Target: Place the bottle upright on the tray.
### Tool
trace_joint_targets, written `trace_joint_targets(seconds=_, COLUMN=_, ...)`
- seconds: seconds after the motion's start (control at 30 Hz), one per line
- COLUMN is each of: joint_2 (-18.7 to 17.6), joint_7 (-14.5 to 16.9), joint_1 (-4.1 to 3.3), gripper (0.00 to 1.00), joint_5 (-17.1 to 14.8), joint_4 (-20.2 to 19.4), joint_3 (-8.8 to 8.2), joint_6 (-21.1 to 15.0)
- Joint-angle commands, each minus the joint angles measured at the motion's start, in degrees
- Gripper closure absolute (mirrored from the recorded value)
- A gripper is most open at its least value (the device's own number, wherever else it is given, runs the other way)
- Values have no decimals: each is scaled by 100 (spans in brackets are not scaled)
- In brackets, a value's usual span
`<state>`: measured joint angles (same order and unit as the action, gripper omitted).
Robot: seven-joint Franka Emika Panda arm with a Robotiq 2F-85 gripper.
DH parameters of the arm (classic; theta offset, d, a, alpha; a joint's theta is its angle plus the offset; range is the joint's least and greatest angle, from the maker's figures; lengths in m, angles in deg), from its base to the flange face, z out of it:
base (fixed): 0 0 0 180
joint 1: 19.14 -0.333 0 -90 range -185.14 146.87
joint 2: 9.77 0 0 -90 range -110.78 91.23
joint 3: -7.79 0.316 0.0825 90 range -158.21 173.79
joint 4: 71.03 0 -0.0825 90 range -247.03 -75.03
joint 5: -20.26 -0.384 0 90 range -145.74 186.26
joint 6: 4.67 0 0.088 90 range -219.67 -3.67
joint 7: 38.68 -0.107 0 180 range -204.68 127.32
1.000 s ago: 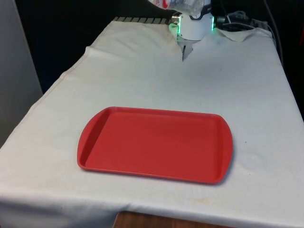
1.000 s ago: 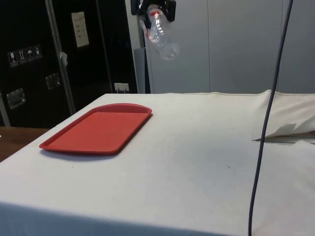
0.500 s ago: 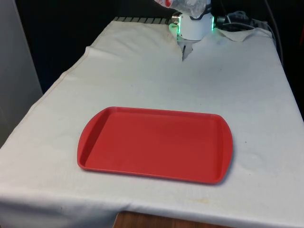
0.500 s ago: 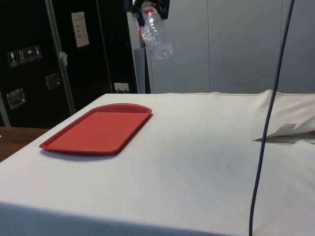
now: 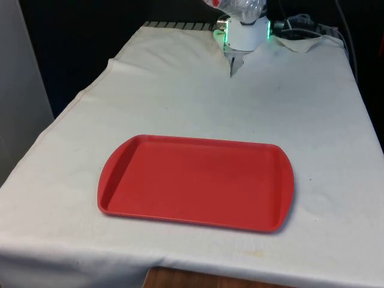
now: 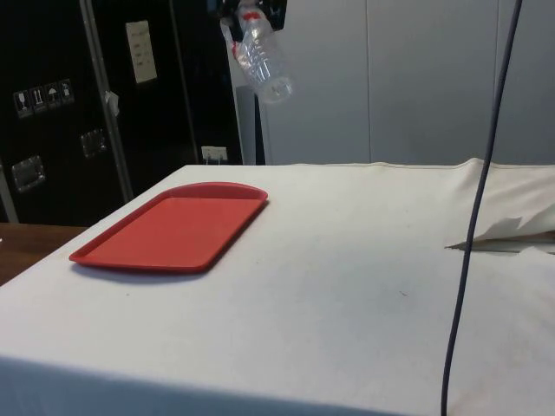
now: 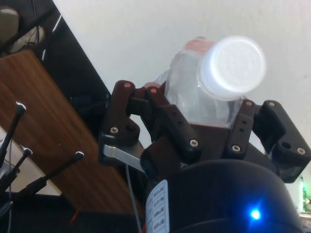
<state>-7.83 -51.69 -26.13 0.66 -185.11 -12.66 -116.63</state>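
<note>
1. On the table (image 5: 180,96), which is covered by one white cloth, lies one red tray (image 5: 195,182). It is flat and rectangular with rounded corners and a raised rim, and it sits close to the table's near edge in the front view, roughly midway between the two long edges.
2. Nothing rests on the tray; its whole red floor is bare.
3. High above the table, well apart from the tray, hangs one clear plastic bottle (image 6: 260,56). In the side view it is tilted, with its neck end uppermost in the gripper and its other end slanting down and away.
4. One black gripper (image 6: 251,10) has its two fingers clenched on the bottle near the neck. In the wrist view the fingers (image 7: 170,121) press against the clear body from either side, and one round white cap (image 7: 233,68) closes the bottle.
5. A patch of red shows on the bottle close to the neck in the side view.
6. At the table's far end in the front view, the bottle's crumpled clear body (image 5: 240,7) shows above the robot's white base (image 5: 243,35).
7. One dark cable (image 6: 473,217) hangs down over the table at the side view's right.
</note>
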Motion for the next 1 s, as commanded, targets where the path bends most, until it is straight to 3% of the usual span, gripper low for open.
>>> trace_joint_targets(seconds=0.0, joint_2=6, joint_7=6, joint_1=0, gripper=100, joint_5=11, joint_4=0, joint_3=17, joint_6=-23)
trace_joint_targets(seconds=0.97, joint_2=172, joint_7=327, joint_1=-11, gripper=100, joint_5=223, joint_4=-17, joint_3=350, joint_6=-768)
